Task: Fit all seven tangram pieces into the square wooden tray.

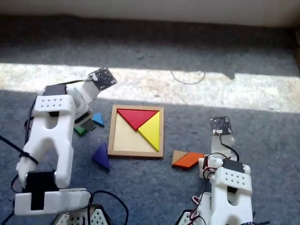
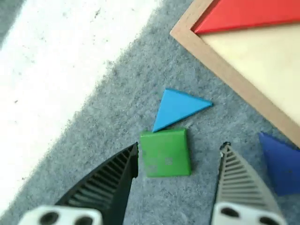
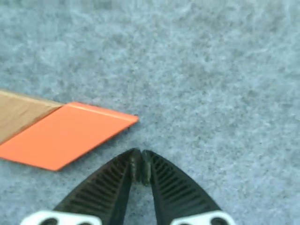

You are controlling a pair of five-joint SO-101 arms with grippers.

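- Two pieces, a red flat triangle [image 1: 137, 117] and a yellow flat triangle [image 1: 151, 130], lie inside the square wooden tray [image 1: 136, 153].
- The left gripper [image 2: 180, 149] is spread wide and holds nothing. It sits over the green square piece [image 2: 165, 153] at the tray's nine o'clock, and the light-blue small triangle [image 2: 178, 107] touches that square.
- The dark-blue triangle [image 1: 101, 155] lies at eight o'clock.
- The right gripper [image 3: 141, 161] is closed on nothing, near the orange parallelogram piece [image 3: 65, 136] at four o'clock.

Bright sun band [image 1: 187, 84] across far carpet [image 1: 140, 187]; foreground in shade.
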